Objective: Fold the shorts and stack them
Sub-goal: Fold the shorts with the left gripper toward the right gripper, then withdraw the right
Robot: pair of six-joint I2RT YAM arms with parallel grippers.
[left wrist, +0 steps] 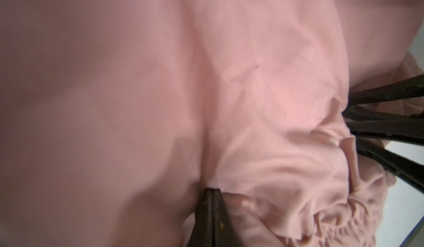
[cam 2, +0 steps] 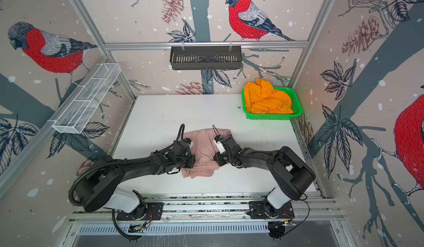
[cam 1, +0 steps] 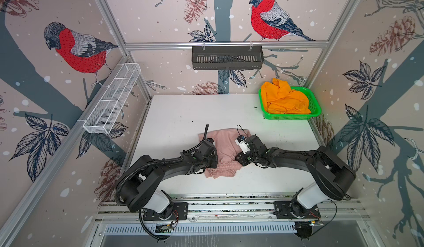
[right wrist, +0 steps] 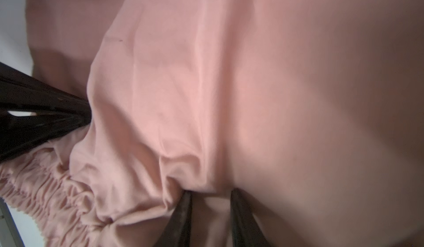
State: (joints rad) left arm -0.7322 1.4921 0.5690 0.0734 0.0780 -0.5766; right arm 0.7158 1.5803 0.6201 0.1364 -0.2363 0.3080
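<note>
Pink pair: the pale dusty pink cloth shorts [cam 1: 226, 146] lie spread on the middle of the white bench [cam 1: 179, 115]. Their gathered elastic waistband [cam 1: 220, 172] is on the robot's side and the legs point away.

Feel: they look to me thin, light and quite limp. I'd expect them to sag from any held point and slide easily over the smooth bench top. The waistband looks thicker and springy, the one part with some body.

Where to hold: my pick is two matching points, one at each side just beyond the waistband, so that the cloth hangs as an even sheet. A single pinch in the middle would only bunch it.

Left gripper: the left gripper [left wrist: 212, 192] has its fingers pressed tight together on a crease of the pink cloth at the left side, near the waistband. Wrinkles run out from the tips.

Right gripper: the right gripper [right wrist: 211, 192] has its fingers standing part way apart, with loose pink cloth showing in the gap. I take that for letting go at the right side.

Risk: I'd guess a pinch may catch only the top layer, and the lower one would trail.

Orange pair: the bright orange cloth shorts [cam 1: 284, 99] sit crumpled in the green plastic mesh basket [cam 1: 286, 116] at the far right corner, well apart and untouched.
</note>
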